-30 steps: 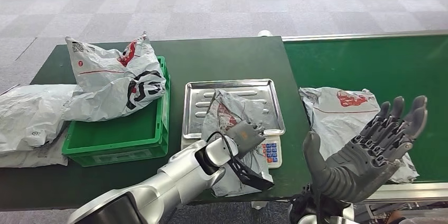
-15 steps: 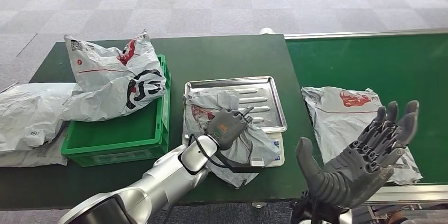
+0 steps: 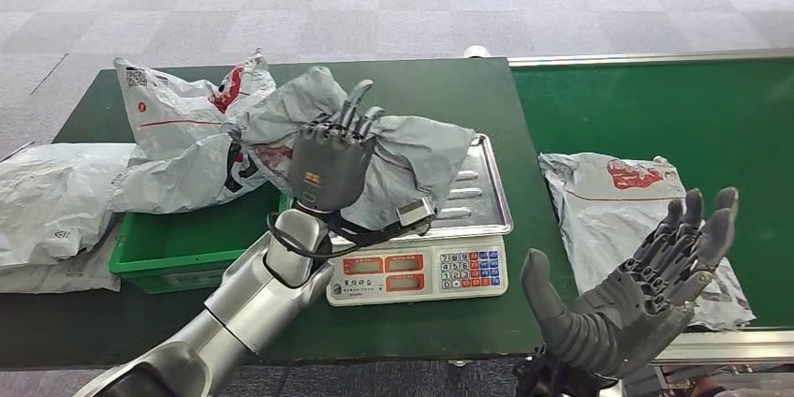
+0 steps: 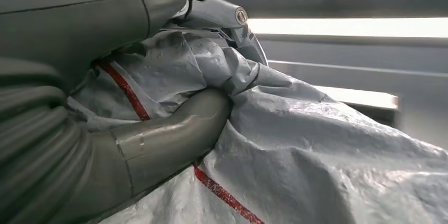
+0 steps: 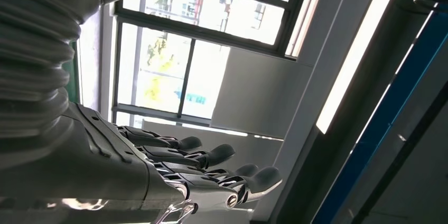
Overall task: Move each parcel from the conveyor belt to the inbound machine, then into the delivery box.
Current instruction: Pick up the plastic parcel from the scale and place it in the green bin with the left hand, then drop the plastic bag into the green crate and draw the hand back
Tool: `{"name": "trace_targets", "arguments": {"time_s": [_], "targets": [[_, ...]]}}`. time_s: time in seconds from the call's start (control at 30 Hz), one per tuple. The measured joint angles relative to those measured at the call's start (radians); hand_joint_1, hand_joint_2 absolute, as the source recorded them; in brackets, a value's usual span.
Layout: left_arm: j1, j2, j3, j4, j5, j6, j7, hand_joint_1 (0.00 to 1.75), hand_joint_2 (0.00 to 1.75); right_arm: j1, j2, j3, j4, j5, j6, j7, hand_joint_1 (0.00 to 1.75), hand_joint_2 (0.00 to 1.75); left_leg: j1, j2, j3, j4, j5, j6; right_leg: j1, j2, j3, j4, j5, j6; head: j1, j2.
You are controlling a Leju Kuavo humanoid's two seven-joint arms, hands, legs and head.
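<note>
The left robot hand (image 3: 328,165) has risen from the near edge of the steel-trayed weighing scale (image 3: 440,247), lifting the crumpled grey plastic parcel (image 3: 403,158) clear of the scale's keypad and carrying it up and leftward toward the green plastic crate (image 3: 201,238). The scale's display and coloured keys are now uncovered.

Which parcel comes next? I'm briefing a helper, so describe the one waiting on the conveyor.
Find the green conveyor belt on the right, beside the scale. A grey parcel lies flat there. Unlike the others, it sits alone, beyond the right hand, untouched.
</note>
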Motion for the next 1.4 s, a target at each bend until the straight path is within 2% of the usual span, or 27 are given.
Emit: {"name": "trace_targets", "arguments": {"time_s": [0.07,0.13,0.27,0.47,0.57,0.67,0.73,0.9,1.1,1.4], "targets": [[-0.025,0.048,-0.034,-0.034,0.0,0.0,0.131,1.75,1.75,0.0,0.001,-0.002,0.0,0.006,0.0,0.0,0.0,1.75,0.0,0.0,0.0,0.0,0.0,0.0,0.0,-0.001,0.0,0.0,0.0,0.0,0.0,0.0],[-0.049,0.086,-0.074,-0.048,-0.001,0.0,0.203,1.75,1.75,0.001,0.001,-0.003,0.0,0.011,0.0,0.0,0.0,1.75,0.0,-0.001,0.0,0.0,0.001,0.0,0.0,-0.002,0.0,0.0,0.0,0.0,0.0,0.0],[-0.066,0.131,-0.119,-0.067,-0.001,0.0,0.219,1.75,1.75,0.001,0.002,-0.004,0.0,0.014,0.0,0.0,0.0,1.75,-0.001,-0.001,0.0,0.0,0.001,0.0,0.0,-0.002,0.0,0.0,0.0,0.0,0.0,0.0],[-0.097,0.162,-0.137,-0.021,-0.001,0.0,0.216,1.75,1.75,0.002,0.002,-0.006,0.0,0.015,0.0,0.0,0.0,1.75,-0.001,-0.002,-0.001,0.0,0.001,0.0,0.0,-0.003,0.0,0.0,0.0,0.0,0.0,0.0],[-0.113,0.176,-0.081,0.062,-0.001,0.0,0.125,1.75,1.75,0.002,0.003,-0.008,0.0,0.021,0.0,0.0,0.0,1.75,-0.001,0.0,-0.001,0.0,0.001,0.0,-0.001,-0.001,-0.001,0.0,0.0,0.0,0.0,0.0],[-0.146,0.184,0.046,0.156,-0.001,0.0,0.018,1.75,1.75,0.003,0.004,-0.011,0.0,0.028,0.0,0.0,0.0,1.75,0.0,0.0,-0.001,0.0,0.002,-0.001,0.0,0.0,-0.002,0.0,0.001,-0.001,0.0,0.0],[-0.177,0.187,0.13,0.225,-0.001,0.0,-0.014,1.75,1.75,0.003,0.005,-0.013,0.0,0.031,0.0,0.0,0.0,1.75,0.0,0.0,-0.001,0.0,0.003,-0.002,0.0,0.0,-0.002,0.001,0.001,-0.001,0.0,0.0],[-0.242,0.191,0.243,0.383,-0.001,0.0,0.01,1.75,1.75,0.003,0.008,-0.016,-0.001,0.052,0.0,0.0,0.0,1.75,0.001,-0.001,-0.002,0.0,0.003,-0.003,0.0,-0.002,-0.002,0.001,0.001,-0.001,0.0,0.0],[-0.298,0.191,0.275,0.508,-0.001,0.0,0.049,1.75,1.75,0.004,0.008,-0.019,-0.01,0.058,0.0,0.0,0.0,1.75,-0.001,-0.002,-0.002,0.0,0.003,-0.002,0.0,-0.001,-0.002,0.001,0.001,-0.001,0.0,0.0],[-0.334,0.205,0.292,0.581,-0.001,0.0,0.072,1.75,1.75,0.003,0.008,-0.02,-0.009,0.038,0.0,0.0,0.0,1.75,0.0,-0.002,-0.003,0.0,0.003,-0.002,0.0,-0.002,-0.002,0.001,0.001,-0.001,0.0,0.0]]}}
